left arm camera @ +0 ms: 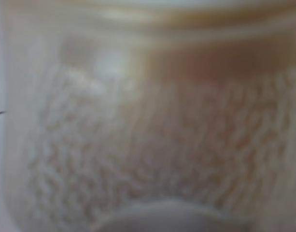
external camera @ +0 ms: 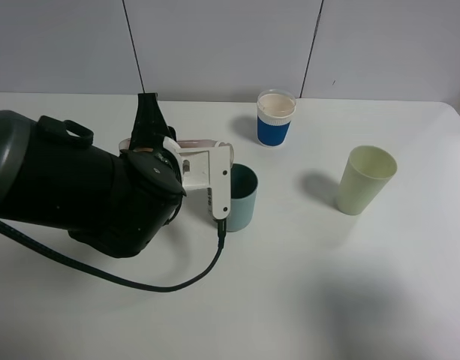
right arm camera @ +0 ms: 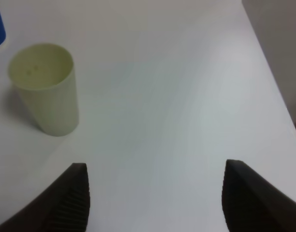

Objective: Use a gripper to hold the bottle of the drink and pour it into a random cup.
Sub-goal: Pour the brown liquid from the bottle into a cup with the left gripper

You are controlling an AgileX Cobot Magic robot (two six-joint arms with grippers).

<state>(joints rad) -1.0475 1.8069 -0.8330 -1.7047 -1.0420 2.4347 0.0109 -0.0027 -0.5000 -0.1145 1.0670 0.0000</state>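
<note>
Teal plastic marks the cup (external camera: 243, 201) nearest the arm, one of three standing upright on the white table (external camera: 327, 292). The other two are a white cup (external camera: 275, 118) with a blue band, farther back, and a pale green cup (external camera: 365, 180) well apart to the right. There is one bottle (external camera: 203, 142), seen from above as a pink and cream strip lying sideways at the left gripper (external camera: 213, 180), just over the teal cup's left rim. The left wrist view is filled by a blurred close-up of it, with the brown drink (left arm camera: 210, 63) showing inside. The left gripper's tips are hidden behind its white bracket (external camera: 208, 169), but it carries the bottle off the table, so it is clamped on it. The right gripper (right arm camera: 155, 203) has its two black fingers (right arm camera: 70, 203) spread wide above bare table.
</note>
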